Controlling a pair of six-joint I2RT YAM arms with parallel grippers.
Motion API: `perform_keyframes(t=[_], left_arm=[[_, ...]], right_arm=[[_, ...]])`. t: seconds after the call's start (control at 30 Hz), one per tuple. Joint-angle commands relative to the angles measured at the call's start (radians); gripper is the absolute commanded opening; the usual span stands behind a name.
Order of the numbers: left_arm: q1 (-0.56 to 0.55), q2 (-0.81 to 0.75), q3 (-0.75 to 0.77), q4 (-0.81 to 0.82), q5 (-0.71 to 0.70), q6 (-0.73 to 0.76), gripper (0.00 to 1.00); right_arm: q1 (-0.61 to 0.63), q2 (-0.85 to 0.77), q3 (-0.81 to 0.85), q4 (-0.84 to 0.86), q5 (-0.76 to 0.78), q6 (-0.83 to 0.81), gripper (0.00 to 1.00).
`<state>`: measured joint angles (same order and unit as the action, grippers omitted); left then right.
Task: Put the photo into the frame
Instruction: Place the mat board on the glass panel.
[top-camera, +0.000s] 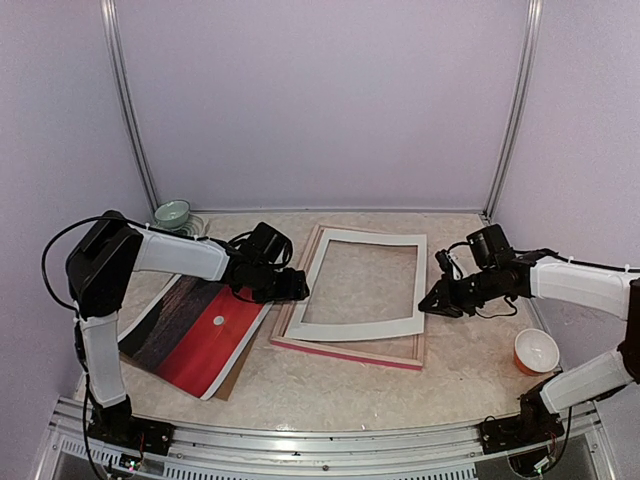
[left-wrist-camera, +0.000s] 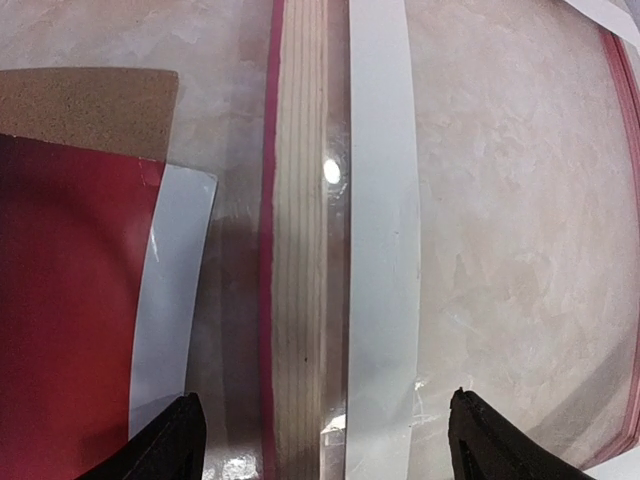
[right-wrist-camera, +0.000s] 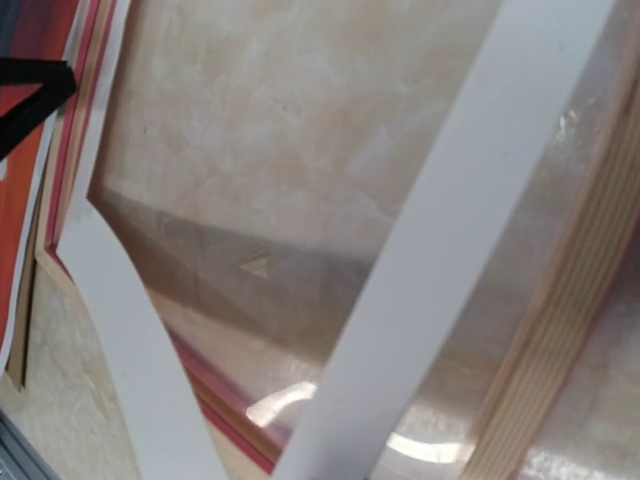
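From above, the photo lies left of the frame, likely thin and floppy, best pinched at a free edge; left wrist shows the left gripper spread above the frame's rail; right wrist gives no clear view of the right gripper, so I cannot tell its state
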<state>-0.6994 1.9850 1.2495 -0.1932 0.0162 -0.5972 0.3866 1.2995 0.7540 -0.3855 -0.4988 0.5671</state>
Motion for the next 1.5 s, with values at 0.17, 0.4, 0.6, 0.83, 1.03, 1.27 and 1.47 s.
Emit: perform_keyframes(t=[0.17, 0.4, 0.6, 0.83, 1.03, 1.27, 1.47], left_arm=[[-0.009, -0.011, -0.025, 0.030, 0.025, -0.006, 0.83], [-0.008, -0.005, -0.021, 0.030, 0.025, -0.003, 0.83], [-0.009, -0.004, -0.025, 0.029, 0.026, -0.004, 0.83], [-0.010, -0.007, -0.031, 0.029, 0.025, -0.005, 0.83], [-0.013, -0.026, -0.044, 0.031, 0.020, -0.012, 0.83], [-0.017, -0.058, -0.038, 0.021, 0.003, -0.018, 0.84], [-0.017, -0.074, -0.030, 0.005, -0.011, -0.016, 0.85]], right_arm=[[0.023, 0.070, 0.009, 0.072, 0.000, -0.008, 0.16], [0.044, 0.110, 0.029, 0.075, 0.011, -0.022, 0.16], [0.052, 0.134, 0.039, 0.082, 0.021, -0.028, 0.17], [0.064, 0.135, 0.067, 0.052, 0.064, -0.047, 0.18], [0.066, 0.136, 0.073, 0.013, 0.127, -0.068, 0.22], [0.066, 0.139, 0.091, -0.011, 0.139, -0.079, 0.29], [0.066, 0.131, 0.099, -0.038, 0.167, -0.090, 0.32]])
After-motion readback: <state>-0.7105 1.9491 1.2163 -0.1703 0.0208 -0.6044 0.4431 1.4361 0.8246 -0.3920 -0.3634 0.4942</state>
